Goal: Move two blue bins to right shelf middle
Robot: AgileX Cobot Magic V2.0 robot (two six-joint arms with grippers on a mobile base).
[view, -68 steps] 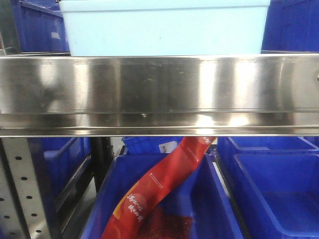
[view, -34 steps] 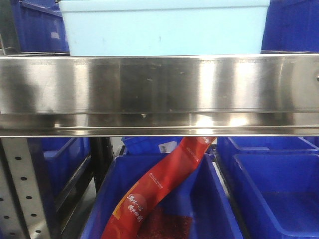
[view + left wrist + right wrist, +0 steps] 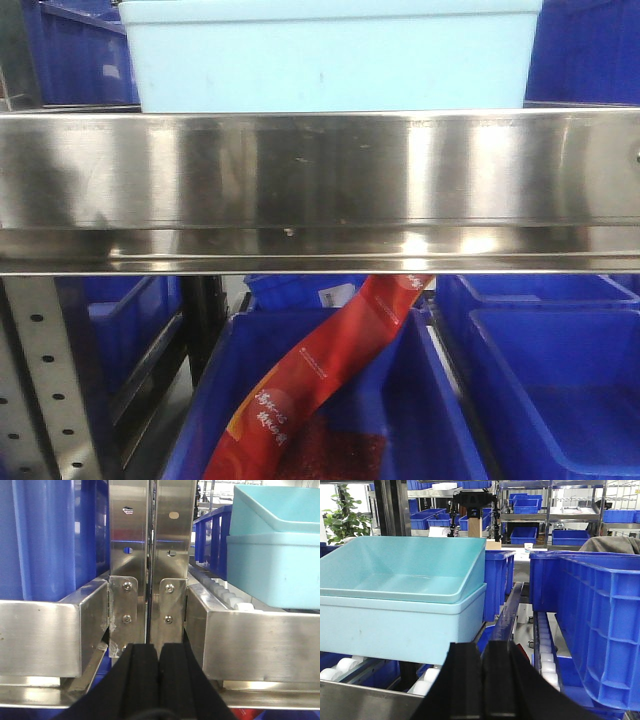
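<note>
We are facing the two nested blue bins [image 3: 402, 605] on the roller shelf [image 3: 547, 655], lying up-left of our right hand [image 3: 482, 680], up-right of our left hand [image 3: 159, 680], both hands pressed together and empty.

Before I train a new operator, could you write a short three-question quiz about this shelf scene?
1. True or false: the two pale bins are nested, one inside the other.
2. In the right wrist view, what stands to the right of the pale bins? A) dark blue crate B) cardboard box C) metal drum
3. Fill in: both the left tool and the right tool are ____.

Key:
1. True; the upper bin sits tilted in the lower one.
2. A, the dark blue crate.
3. Shut, holding nothing.
</note>
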